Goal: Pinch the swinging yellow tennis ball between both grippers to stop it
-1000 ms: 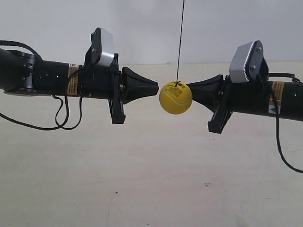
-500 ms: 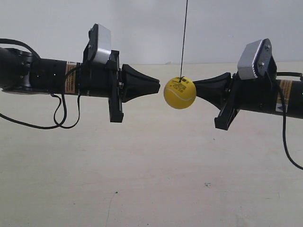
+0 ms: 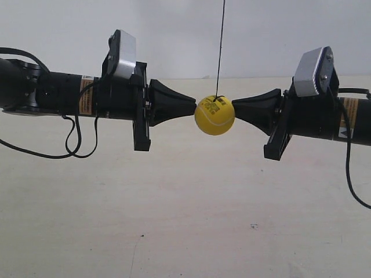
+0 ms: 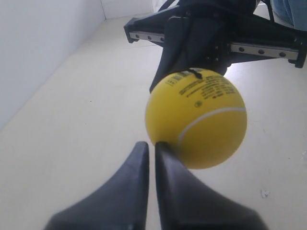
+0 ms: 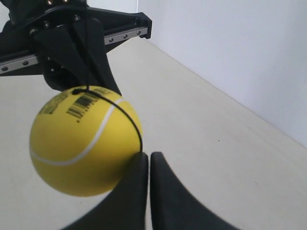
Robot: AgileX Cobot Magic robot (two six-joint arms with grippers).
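The yellow tennis ball (image 3: 214,115) hangs on a thin black string (image 3: 220,46) above the table, between the two cone tips. My left gripper (image 3: 193,106), on the arm at the exterior view's left, is shut and its tip touches the ball's side. My right gripper (image 3: 233,104) is shut too and meets the opposite side. In the left wrist view the ball (image 4: 196,120) rests off-centre against one jaw of the left gripper (image 4: 151,143). In the right wrist view the ball (image 5: 84,139) sits against one jaw of the right gripper (image 5: 149,154), again off-centre.
A pale beige table (image 3: 185,220) lies well below both arms. A white wall (image 3: 174,35) stands behind. Black cables (image 3: 75,142) loop down from the arm at the exterior view's left, and another cable (image 3: 351,179) from the other arm.
The ball has swung a little toward the left gripper and now touches its tip. The right gripper has barely moved. The left arm has barely moved.
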